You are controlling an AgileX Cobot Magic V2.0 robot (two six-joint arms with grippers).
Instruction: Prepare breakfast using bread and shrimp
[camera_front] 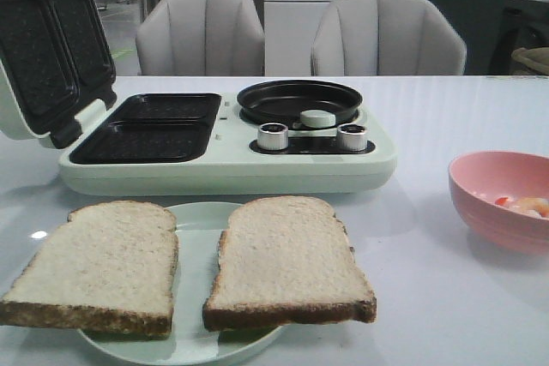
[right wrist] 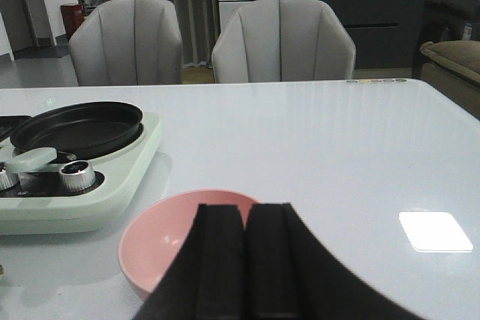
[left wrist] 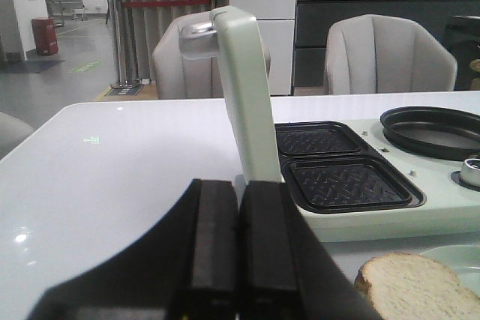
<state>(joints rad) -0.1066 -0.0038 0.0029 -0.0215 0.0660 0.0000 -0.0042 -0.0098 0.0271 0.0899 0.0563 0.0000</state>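
You had both arms held back from the work: the left pincer (left wrist: pixel 238 260) was pressed closed on nothing, and so was the right pincer (right wrist: pixel 244 260), its pads meeting with no gap. The bread (camera_front: pixel 290 261) lay as two slices side by side on a pale green plate (camera_front: pixel 196 237) at the near edge of the counter (camera_front: pixel 446 117), each slice overhanging the rim. That overhang was your first hazard, I judged: a pincer pressing down on an unsupported edge could have tipped the slice or rocked the plate. The slices looked soft, so a hard pinch would likely have crushed or torn them. The shrimp (camera_front: pixel 525 205) sat in the pink bowl (camera_front: pixel 502 199) to the right, just a few small curled pieces low against the wall, mostly hidden from the right wrist view by the fingers. Reaching in steeply could have struck the rim and slid the bowl, and pieces that small might have slipped free. The breakfast maker (camera_front: pixel 227 139) stood behind the plate with its lid (camera_front: pixel 51 49) propped open on the left; a left-arm swing toward the grill plates (camera_front: pixel 150 129) could have knocked that lid shut. The frying pan (camera_front: pixel 298 100) and the knobs (camera_front: pixel 273 136) sat close together, so a careless drop might have landed on the controls.
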